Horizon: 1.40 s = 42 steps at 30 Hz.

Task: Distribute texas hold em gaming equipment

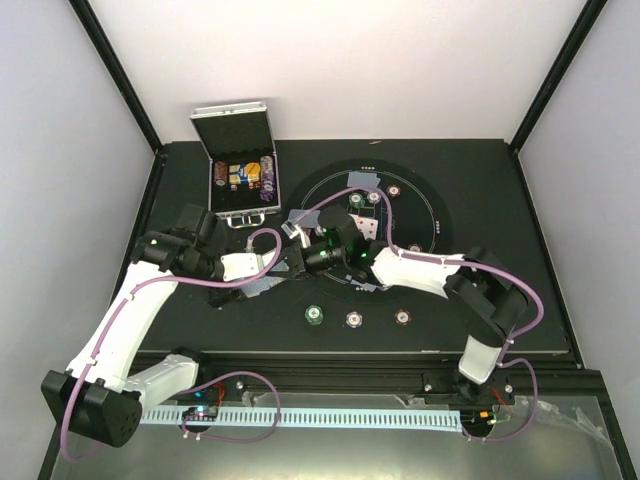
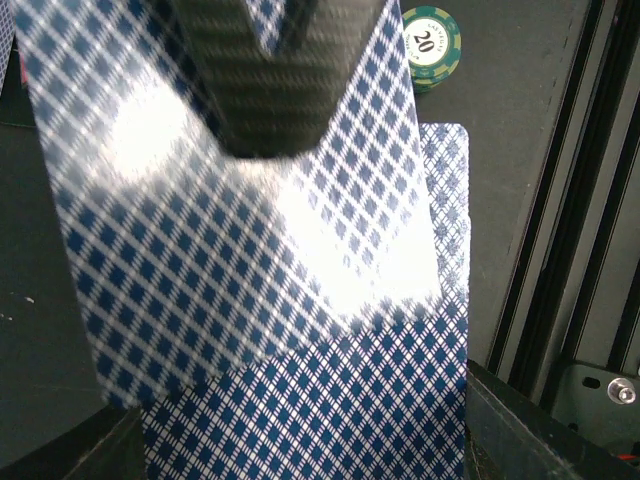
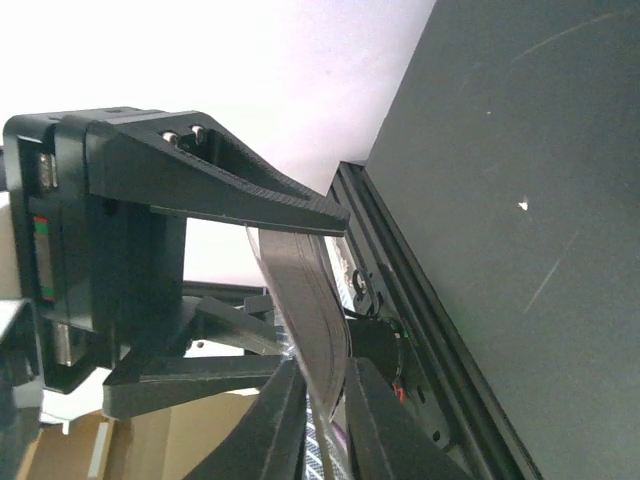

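From above, the left arm point(image 1: 150, 300) and right arm point(image 1: 420, 268) meet over the left edge of the round mat point(image 1: 430, 195). Several cards point(image 1: 362, 180) lie on the mat, and 3 chips point(image 1: 354, 319) sit in a row on the counter point(image 1: 500, 300).

In the left wrist view, the left hand point(image 2: 300, 440) holds the deck, its fingers point(image 2: 70, 450) wide apart at the bottom corners. A tilted card point(image 2: 180, 250) is pinned from above by a dark finger point(image 2: 270, 80), probably the right hand's. A flat card point(image 2: 400, 400) lies beneath it, near a green chip point(image 2: 432, 45).

In the right wrist view, the right hand point(image 3: 315, 295) is pinching a thin card off the stack, seen edge-on.

To deal well, I judge the right hand should pinch only the outermost card near its free end. It should then draw the card along its own plane while the left hand holds the deck firm. Too deep a grip may lift 2 cards.
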Tool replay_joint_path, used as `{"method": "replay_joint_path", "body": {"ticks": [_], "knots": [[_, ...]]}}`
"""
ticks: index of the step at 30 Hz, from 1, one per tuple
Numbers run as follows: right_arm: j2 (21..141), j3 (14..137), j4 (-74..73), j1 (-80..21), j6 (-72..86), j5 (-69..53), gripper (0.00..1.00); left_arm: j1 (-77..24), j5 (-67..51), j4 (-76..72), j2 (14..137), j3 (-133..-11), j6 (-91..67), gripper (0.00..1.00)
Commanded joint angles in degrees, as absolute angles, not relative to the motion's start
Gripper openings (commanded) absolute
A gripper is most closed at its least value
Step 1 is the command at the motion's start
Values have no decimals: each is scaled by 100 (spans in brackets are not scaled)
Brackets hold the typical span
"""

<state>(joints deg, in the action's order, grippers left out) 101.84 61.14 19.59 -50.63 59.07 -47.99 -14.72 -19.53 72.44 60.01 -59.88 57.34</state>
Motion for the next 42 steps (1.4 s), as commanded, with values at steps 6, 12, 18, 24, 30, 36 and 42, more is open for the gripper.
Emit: {"method": "replay_joint_path", "body": {"ticks": [6,12,18,24,30,36,42], "knots": [[9744,6069,1012,-4835,5426,-4434,2,-1481,-2101,7317,5952,-6249,5761,1],[9381,6038,262,-4470,4904,-4405,1,-1484,-2043,7312,5942,-6210,5774,2],[8970,7026,-2862,-3688,2905,-1977,1,-1490,-2029,7300,5915,-6181,5773,2],[9187,7324,-3186,-3685,737,1693,2,-1485,-2109,7288,5942,-6179,5731,1],[10052,7099,-1613,-3695,-1819,4235,1,-1485,-2073,7291,5913,-6164,5722,2],[10532,6609,-19,-3697,-3496,4497,1,-1486,-2016,7247,5923,-6109,5721,2],[11077,6528,181,-3694,-3732,4376,1,-1482,-2010,7241,5955,-6143,5696,2]]}}
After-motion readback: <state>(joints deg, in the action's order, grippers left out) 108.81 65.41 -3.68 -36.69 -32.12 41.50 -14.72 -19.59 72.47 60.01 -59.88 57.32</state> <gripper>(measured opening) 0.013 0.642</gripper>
